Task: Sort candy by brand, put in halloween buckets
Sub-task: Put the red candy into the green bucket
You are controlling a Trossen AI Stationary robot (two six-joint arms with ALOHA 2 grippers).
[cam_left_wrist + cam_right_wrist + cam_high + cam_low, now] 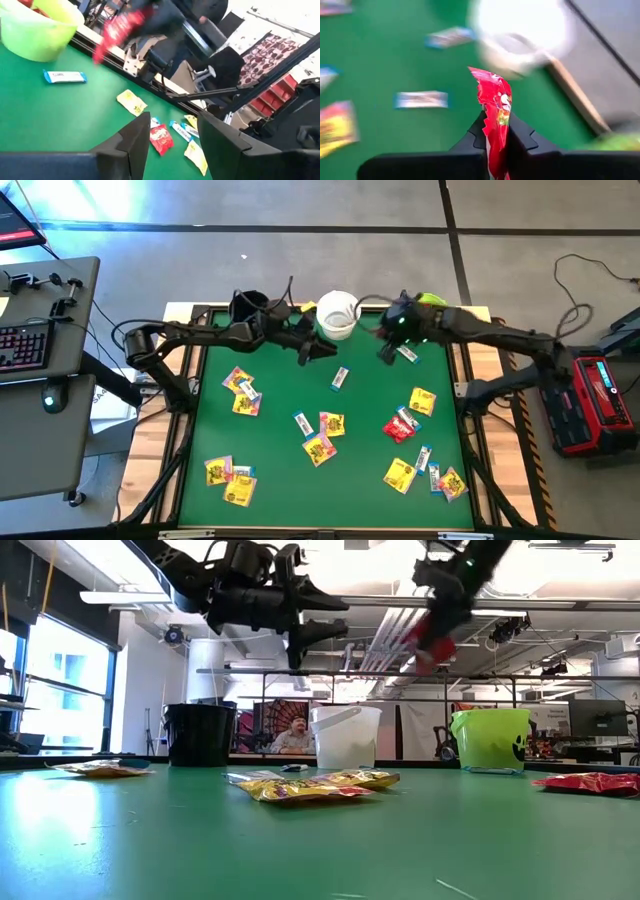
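The right claw is clenched on a glossy, crinkled red candy packet; the left claw stands released above the green counter.

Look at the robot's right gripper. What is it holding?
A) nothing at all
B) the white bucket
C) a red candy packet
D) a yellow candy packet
C: in the right wrist view the right gripper has its two dark fingers shut on a red candy packet, which sticks up between them, and the low view shows the same packet dangling in the air above the green table.
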